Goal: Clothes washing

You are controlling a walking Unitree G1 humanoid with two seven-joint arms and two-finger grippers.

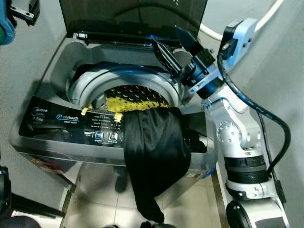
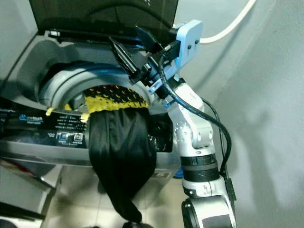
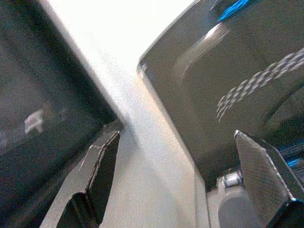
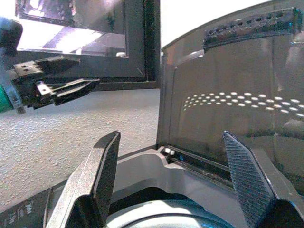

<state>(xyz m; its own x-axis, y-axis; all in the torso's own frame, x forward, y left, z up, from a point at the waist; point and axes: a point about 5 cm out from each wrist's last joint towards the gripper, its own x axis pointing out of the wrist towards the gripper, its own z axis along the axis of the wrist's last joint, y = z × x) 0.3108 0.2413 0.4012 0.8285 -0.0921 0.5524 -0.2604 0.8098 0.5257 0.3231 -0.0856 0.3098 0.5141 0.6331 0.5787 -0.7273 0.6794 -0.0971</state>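
top-loading washing machine (image 1: 57, 121) stands with lid (image 1: 133, 16) raised. a black and yellow garment (image 1: 152, 142) lies half in the drum, draped over the front rim and control panel (image 1: 71, 124). right gripper (image 1: 173, 45) hovers over the drum's rear, fingers wide, empty; left gripper (image 3: 180, 175) near the lid, fingers wide, empty.

My right arm (image 1: 237, 137) is silver with round joints, black bands and small screws. A thick black cable (image 1: 266, 114) loops along it to a pale blue-white wrist box (image 1: 240, 35). My right gripper (image 1: 173, 50) has two long black fingers with blue trim behind.
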